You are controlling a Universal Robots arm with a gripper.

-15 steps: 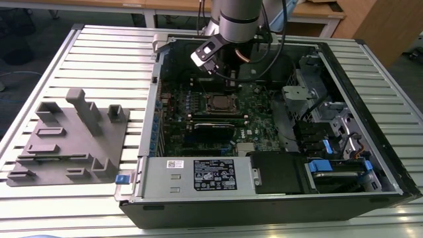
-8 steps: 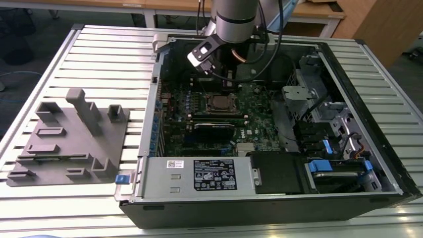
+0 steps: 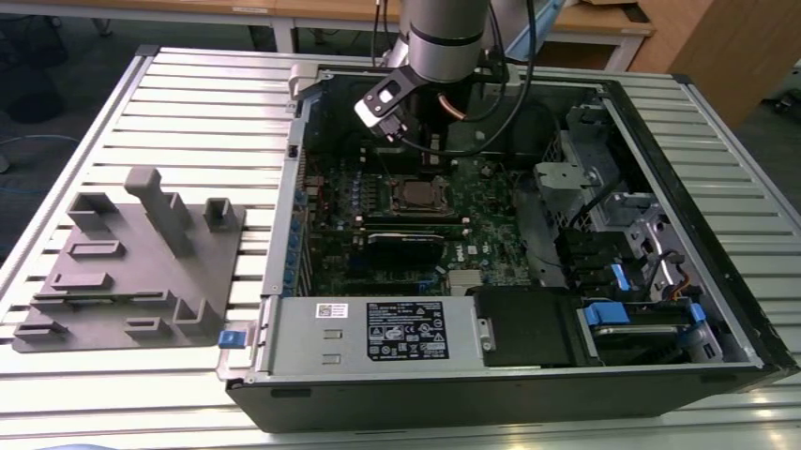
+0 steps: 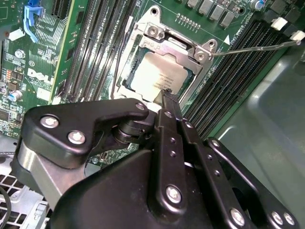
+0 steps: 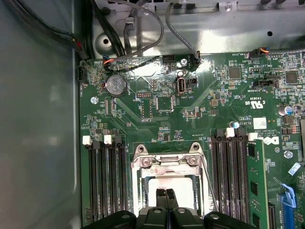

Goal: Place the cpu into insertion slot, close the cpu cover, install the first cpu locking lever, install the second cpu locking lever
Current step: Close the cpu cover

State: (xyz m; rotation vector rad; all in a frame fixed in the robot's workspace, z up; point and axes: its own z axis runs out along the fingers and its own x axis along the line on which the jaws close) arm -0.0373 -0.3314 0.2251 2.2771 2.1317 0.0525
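Observation:
The cpu point(image 4: 159, 77) lies flat in the insertion slot point(image 3: 417, 195) on the green board, its silver top showing through the window of the cpu cover point(image 4: 167, 44). The cover lies down around the chip. My gripper point(image 4: 167, 94) hangs right over the chip's edge, fingers pressed together with nothing between them; the first wrist view shows the gripper point(image 5: 166, 193) at the cpu point(image 5: 164, 183) inside the cpu cover point(image 5: 167, 164). One thin wire lever point(image 4: 257, 47) sticks out free from the socket's corner. Another lever point(image 5: 208, 176) runs along the socket's side.
The arm point(image 3: 438, 47) reaches into an open computer case point(image 3: 651, 281). Black memory slots point(image 5: 102, 186) flank the socket on both sides. Cables point(image 5: 143, 33) hang along the case wall. A grey fixture block point(image 3: 131, 262) rests on the slatted table at the exterior view's left.

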